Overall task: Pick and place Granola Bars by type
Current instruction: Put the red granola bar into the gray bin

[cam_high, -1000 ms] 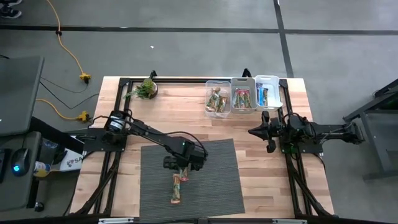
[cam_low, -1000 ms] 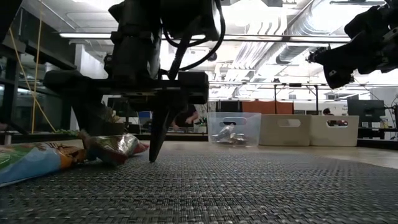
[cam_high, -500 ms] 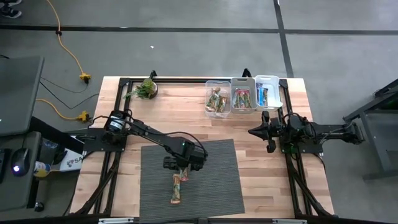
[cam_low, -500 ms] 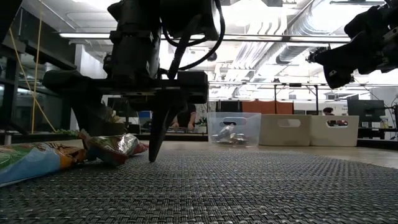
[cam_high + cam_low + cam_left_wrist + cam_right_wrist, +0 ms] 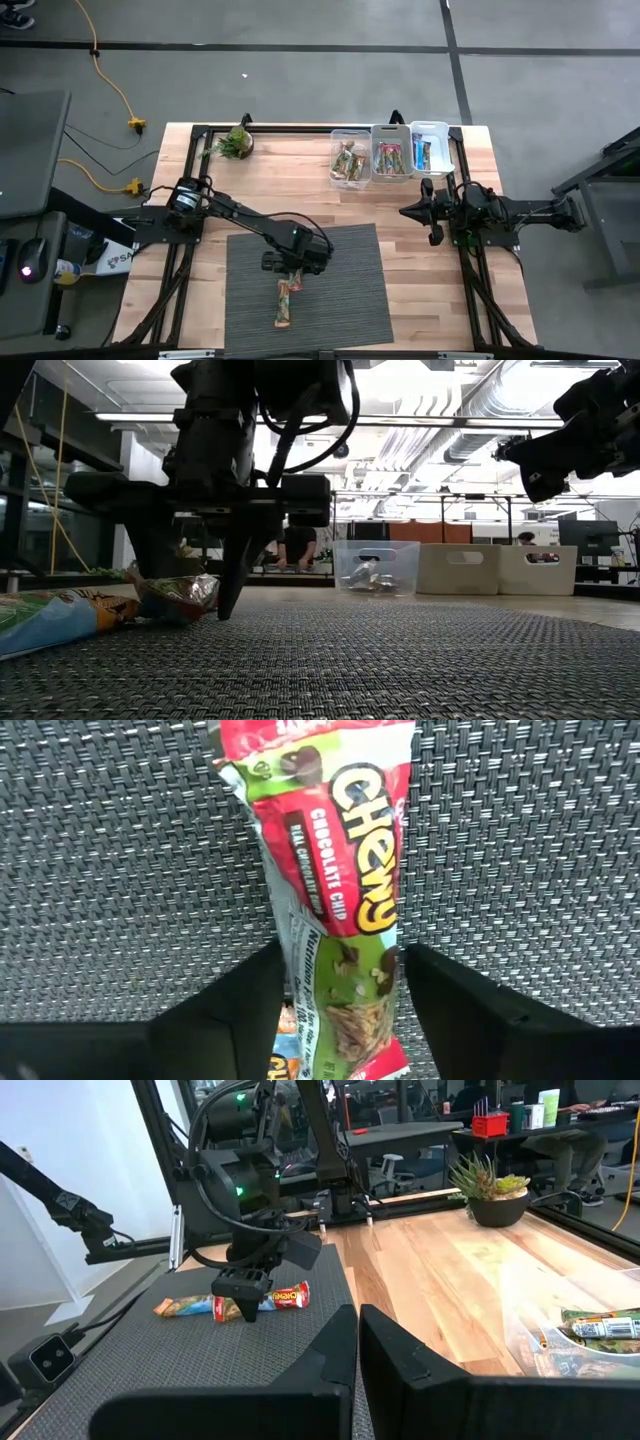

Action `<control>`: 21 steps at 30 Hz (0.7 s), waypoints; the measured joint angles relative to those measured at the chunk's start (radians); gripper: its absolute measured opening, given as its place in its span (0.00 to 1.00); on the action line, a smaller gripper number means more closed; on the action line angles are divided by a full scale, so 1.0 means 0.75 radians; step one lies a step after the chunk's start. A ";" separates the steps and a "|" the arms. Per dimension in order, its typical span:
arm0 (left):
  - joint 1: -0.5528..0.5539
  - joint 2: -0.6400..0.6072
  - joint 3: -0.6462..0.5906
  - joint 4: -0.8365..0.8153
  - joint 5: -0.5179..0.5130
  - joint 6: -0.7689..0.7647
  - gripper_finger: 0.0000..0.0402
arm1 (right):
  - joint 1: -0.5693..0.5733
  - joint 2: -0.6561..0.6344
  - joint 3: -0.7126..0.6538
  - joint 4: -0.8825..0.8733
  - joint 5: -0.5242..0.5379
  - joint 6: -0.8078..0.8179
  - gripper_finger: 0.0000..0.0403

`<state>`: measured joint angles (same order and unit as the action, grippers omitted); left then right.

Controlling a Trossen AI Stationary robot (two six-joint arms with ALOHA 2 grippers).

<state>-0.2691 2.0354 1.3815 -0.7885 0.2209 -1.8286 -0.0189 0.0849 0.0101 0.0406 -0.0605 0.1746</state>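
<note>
A red-and-green granola bar (image 5: 340,880) lies flat on the grey woven mat (image 5: 340,300), also seen in the right wrist view (image 5: 290,1294). My left gripper (image 5: 292,272) points down over it, one finger on each long side, closing on its near part. A second, blue-and-orange bar (image 5: 284,316) lies end to end with it, toward the near edge (image 5: 185,1307). My right gripper (image 5: 357,1342) waits above the wood at the table's right (image 5: 410,212), fingers shut and empty. My left gripper is closing on the red-and-green bar from its two long sides (image 5: 300,970), near the end closest to the second bar. The fingers (image 5: 470,1010) come from above, pointing down, and lie across the bar. The bar lies on the mat (image 5: 180,598).
Three small bins stand at the far right: a clear one (image 5: 350,160) with tan bars, a middle one (image 5: 391,158) with pink-red bars, and one (image 5: 430,148) with blue bars. A potted plant (image 5: 237,143) stands at the far left. Bare wood surrounds the mat.
My left gripper's fingers have drawn together around the red-and-green bar; in the low view the visible finger has slid along the mat up against the bar's end. The bar stays on the mat.
</note>
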 joint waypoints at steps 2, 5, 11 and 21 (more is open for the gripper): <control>0.000 0.000 0.000 0.001 0.000 -0.001 0.48 | 0.000 0.000 0.000 0.000 0.000 0.000 0.00; 0.000 0.000 0.000 0.002 0.000 -0.001 0.46 | 0.000 0.000 0.000 0.000 0.000 0.000 0.00; 0.001 0.000 0.000 0.002 0.006 -0.001 0.42 | 0.000 0.000 0.000 0.001 0.001 0.000 0.00; 0.001 0.001 0.009 -0.008 0.007 0.000 0.36 | 0.000 0.000 0.000 0.001 0.001 0.000 0.00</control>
<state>-0.2687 2.0364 1.3884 -0.7947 0.2264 -1.8287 -0.0191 0.0849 0.0101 0.0410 -0.0601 0.1747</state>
